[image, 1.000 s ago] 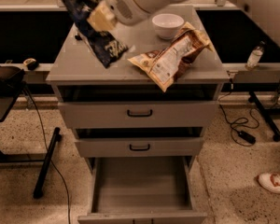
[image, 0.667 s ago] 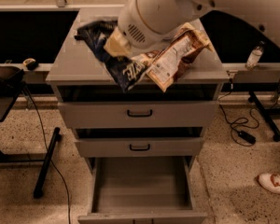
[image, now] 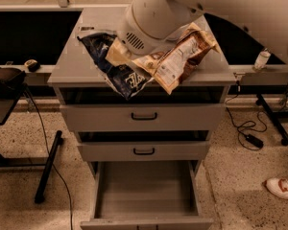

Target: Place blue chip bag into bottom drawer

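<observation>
The blue chip bag (image: 116,71) is crumpled dark navy with white lettering. It hangs from my gripper (image: 116,52) above the front left part of the cabinet top (image: 72,63), its lower end past the front edge. The gripper's tan fingers are shut on the bag's upper part. The large white arm fills the top of the view above it. The bottom drawer (image: 146,188) is pulled out below, its plain grey interior showing nothing inside. The two upper drawers with black handles are slightly ajar.
A larger tan-and-brown chip bag (image: 182,56) lies on the cabinet top to the right, partly under the arm. A black cart (image: 5,87) stands at left. A bottle (image: 262,59), floor cables (image: 247,131) and a shoe (image: 281,187) are at right.
The arm has carried the blue chip bag from the back left of the cabinet top forward and down to the front edge. The white bowl is now hidden behind the arm.
</observation>
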{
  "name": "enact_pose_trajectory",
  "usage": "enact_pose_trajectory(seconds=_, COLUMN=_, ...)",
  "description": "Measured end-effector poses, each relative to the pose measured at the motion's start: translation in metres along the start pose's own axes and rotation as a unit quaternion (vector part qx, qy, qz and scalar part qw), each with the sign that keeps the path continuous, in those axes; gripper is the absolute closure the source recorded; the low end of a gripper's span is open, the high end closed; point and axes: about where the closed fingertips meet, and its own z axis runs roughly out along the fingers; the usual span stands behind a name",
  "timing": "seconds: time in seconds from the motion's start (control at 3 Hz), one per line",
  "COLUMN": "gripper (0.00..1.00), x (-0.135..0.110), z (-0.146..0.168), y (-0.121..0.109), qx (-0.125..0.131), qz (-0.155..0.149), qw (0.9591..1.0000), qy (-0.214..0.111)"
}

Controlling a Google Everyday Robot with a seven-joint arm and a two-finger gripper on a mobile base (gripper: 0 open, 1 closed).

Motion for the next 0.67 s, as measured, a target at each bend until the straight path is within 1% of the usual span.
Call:
enact_pose_trajectory(seconds=0.33, gripper=1.0, x=0.032, z=0.048, y=0.015, qx=-0.021, qz=0.017, qw=0.9995, qy=0.018)
enact_pose_trajectory(seconds=0.67, gripper=1.0, x=0.096, z=0.125, y=0.049, qx=-0.051, qz=0.041, qw=0.9976, qy=0.024)
